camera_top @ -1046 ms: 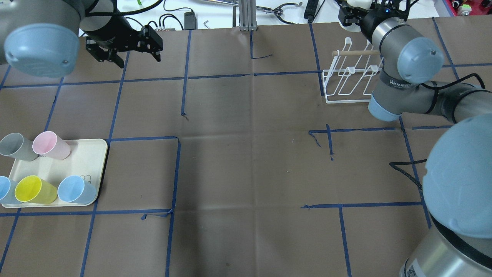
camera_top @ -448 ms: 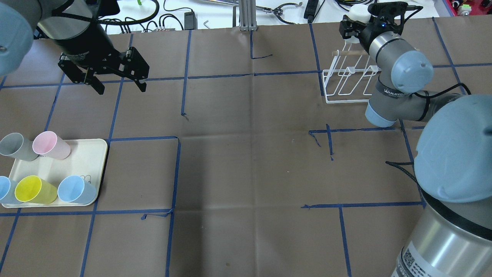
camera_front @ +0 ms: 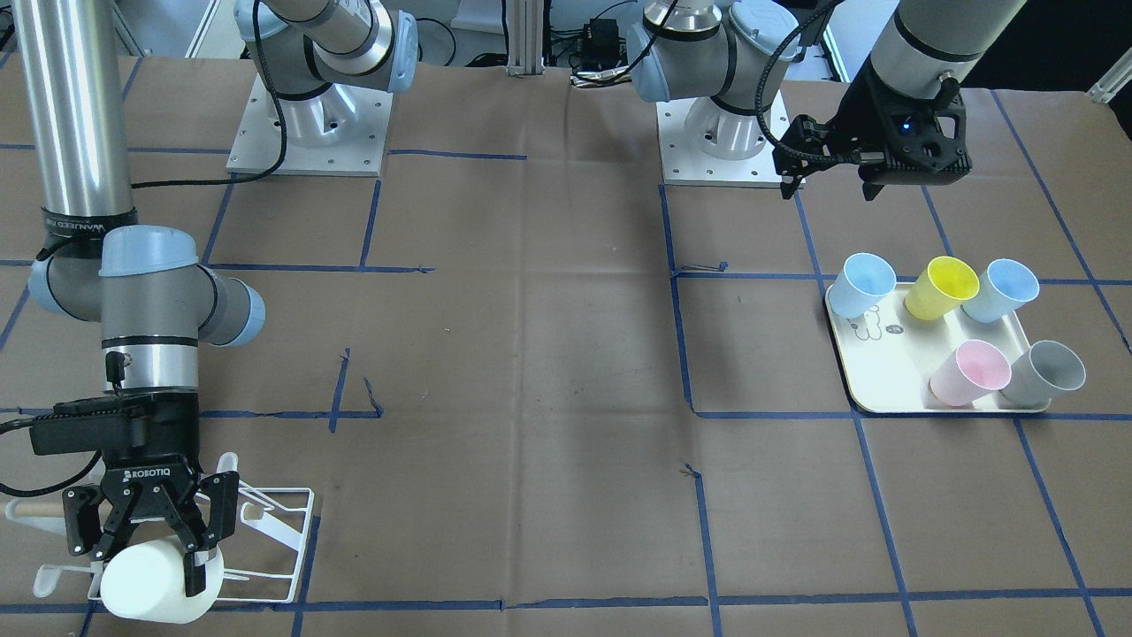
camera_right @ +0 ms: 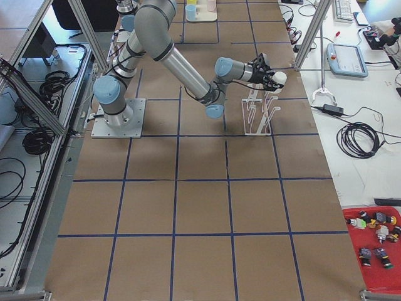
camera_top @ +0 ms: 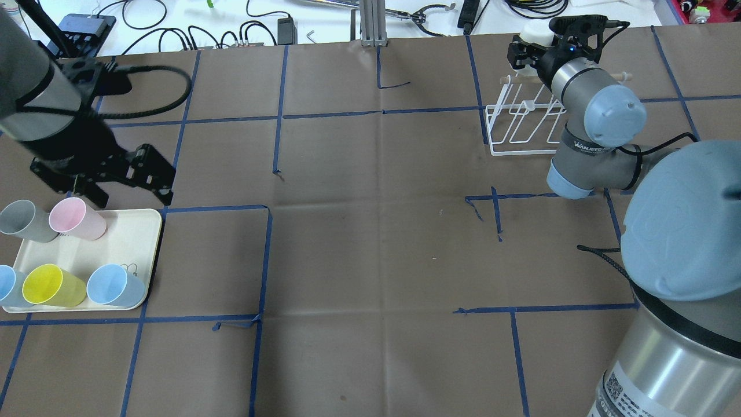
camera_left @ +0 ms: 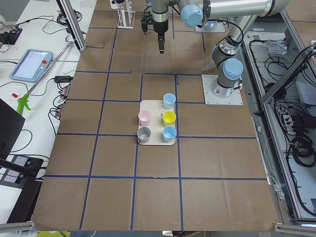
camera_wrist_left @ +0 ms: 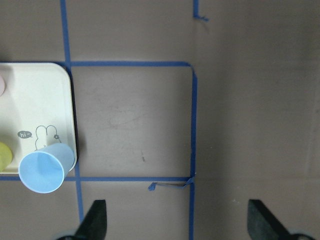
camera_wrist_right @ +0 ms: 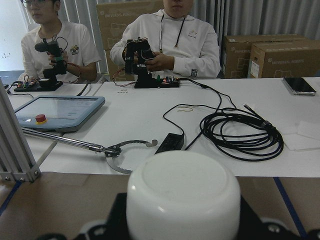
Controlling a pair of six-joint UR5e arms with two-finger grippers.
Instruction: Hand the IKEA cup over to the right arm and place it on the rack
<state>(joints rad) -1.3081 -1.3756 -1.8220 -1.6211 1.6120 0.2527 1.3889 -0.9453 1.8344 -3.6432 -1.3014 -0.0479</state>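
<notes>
**Right side.** My right fingers (camera_front: 199,544), at the lower left of the front-facing view, are clenched on a white cup (camera_front: 150,584), one finger against each side of its wall. The cup lies on its side. Its closed base points away from my wrist and fills the lower centre of the right wrist view. It hangs over the end of the white wire rack (camera_top: 524,124), just beside the wooden dowel (camera_front: 35,510). Whether the cup touches a prong cannot be told. In the overhead view my right arm (camera_top: 602,110) reaches across the rack at the upper right and hides part of it.

**Left side.** My left fingers (camera_wrist_left: 96,220) are released, spread wide apart at the bottom edge of the left wrist view. In the overhead view they hover at the left of the frame, just past the far edge of the cream tray (camera_top: 130,231), near its pink cup (camera_top: 75,219) but apart from it.

**Tray.** The tray rests on the brown counter (camera_top: 370,231). It also carries a grey cup (camera_top: 23,220), a yellow cup (camera_top: 52,285), a blue cup (camera_top: 113,285) and a second blue cup (camera_top: 6,286) at the frame's left edge, all mouth up.
</notes>
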